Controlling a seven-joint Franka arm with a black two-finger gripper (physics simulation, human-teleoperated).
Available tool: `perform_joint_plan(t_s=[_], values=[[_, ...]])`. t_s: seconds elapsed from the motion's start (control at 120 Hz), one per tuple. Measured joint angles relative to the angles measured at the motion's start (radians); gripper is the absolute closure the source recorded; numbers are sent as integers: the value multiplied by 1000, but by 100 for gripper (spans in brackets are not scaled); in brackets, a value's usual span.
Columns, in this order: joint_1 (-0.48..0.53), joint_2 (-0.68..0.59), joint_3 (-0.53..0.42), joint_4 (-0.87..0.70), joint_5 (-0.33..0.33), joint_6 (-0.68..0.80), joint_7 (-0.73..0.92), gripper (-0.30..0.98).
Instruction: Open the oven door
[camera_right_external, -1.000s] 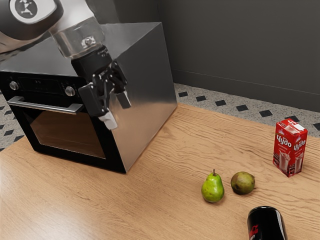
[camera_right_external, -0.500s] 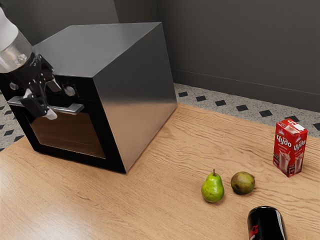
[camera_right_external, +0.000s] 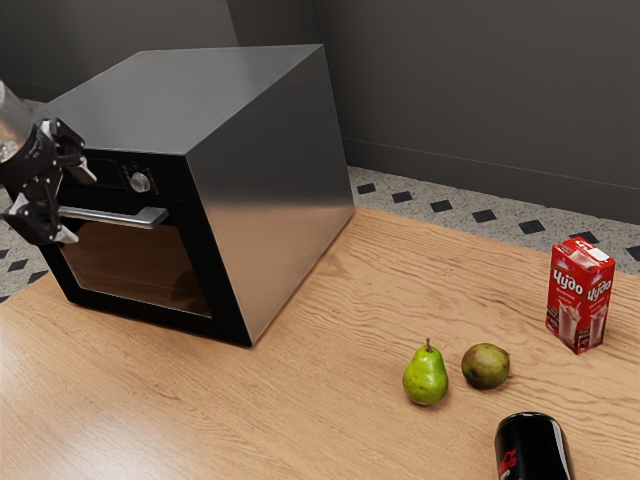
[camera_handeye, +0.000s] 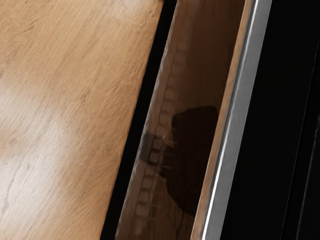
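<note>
My gripper is open at the left end of the oven's front in the exterior view, its fingertips apart with the handle's left part behind them. The silver bar handle runs across the top of the black-framed oven door, which is shut. In the wrist view the handle crosses as a long bright bar beside the brown door glass, where a dark reflection shows. Whether my fingers touch the handle I cannot tell.
The oven's metal body stands on the wooden table. Toward the exterior view's right are a green pear, a brownish round fruit, a red carton and a black can. Two knobs sit above the handle.
From beside the oven's near front corner, my gripper has moved across the oven's front toward the exterior view's left, along the handle. The oven door has not moved.
</note>
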Motion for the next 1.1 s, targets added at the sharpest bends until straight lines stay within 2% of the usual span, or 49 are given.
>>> perform_joint_plan(t_s=[0.225,0.475,1.1], values=[[45,20,1,-4,-2,55,153,0],[41,53,1,-35,-8,102,267,0],[49,50,9,-145,-45,167,406,0]])
